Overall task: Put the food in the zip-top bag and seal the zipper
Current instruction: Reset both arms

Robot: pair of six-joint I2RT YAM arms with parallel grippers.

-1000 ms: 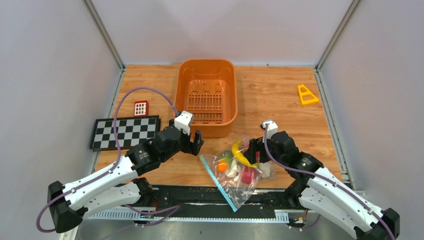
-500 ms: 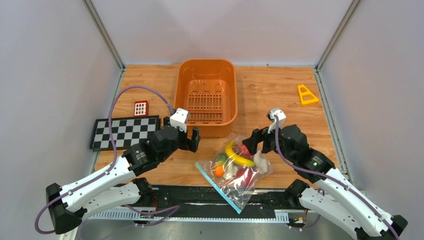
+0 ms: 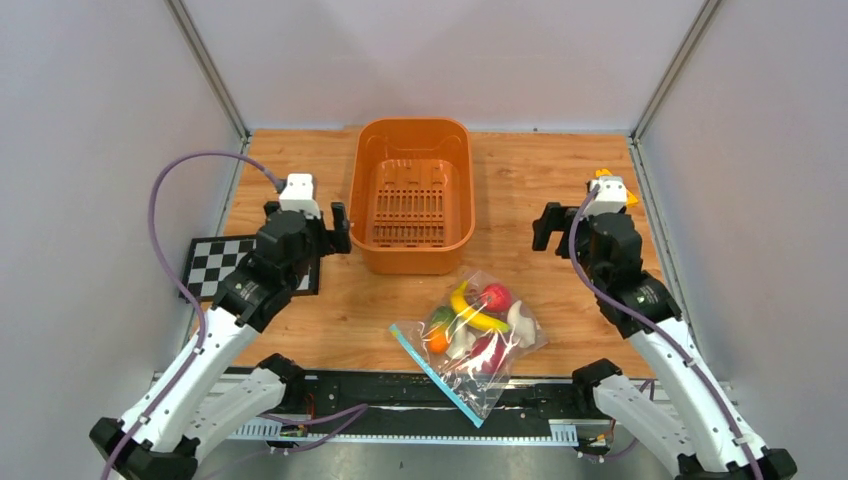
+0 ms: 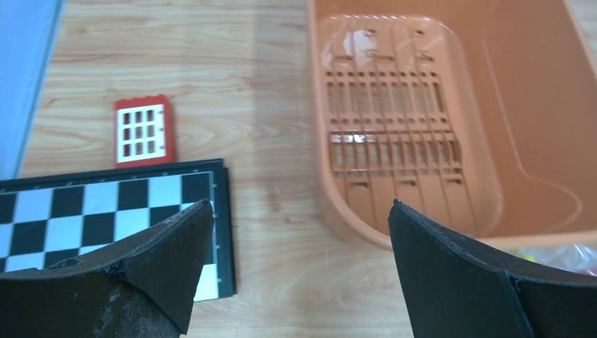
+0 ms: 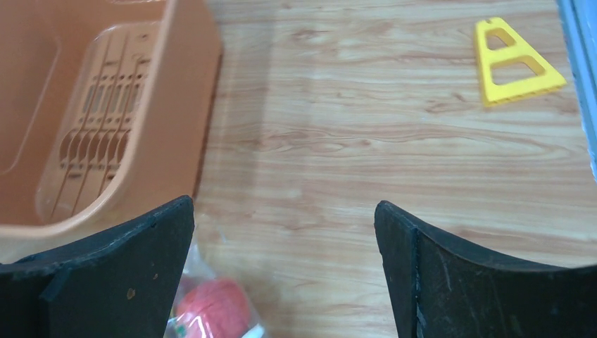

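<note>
Left gripper (image 4: 299, 211) and right gripper (image 5: 281, 204) were spread wide, nothing held; zip-top bag (image 3: 470, 340) was parked between them, back toward the bases, zipper (image 3: 434, 370) diagonal, right closer-ish.

bag (image 3: 482, 392) 1 | food pieces (image 3: 495, 297) perhaps 6 | basket (image 3: 357, 190) 1 | checkerboard (image 4: 105, 211) 1 | block (image 4: 143, 131) 1 | triangle (image 5: 516, 62) 1

The basket (image 3: 410, 260) sat at twelve o'clock on the table (image 3: 530, 200). The bag (image 3: 482, 390) lay at six o'clock, just before the basket, with the food (image 3: 475, 310) inside it. The board (image 3: 205, 270) lay at nine o'clock, the block (image 4: 143, 131) just behind it. The triangle (image 5: 517, 62) lay at two o'clock.
</note>
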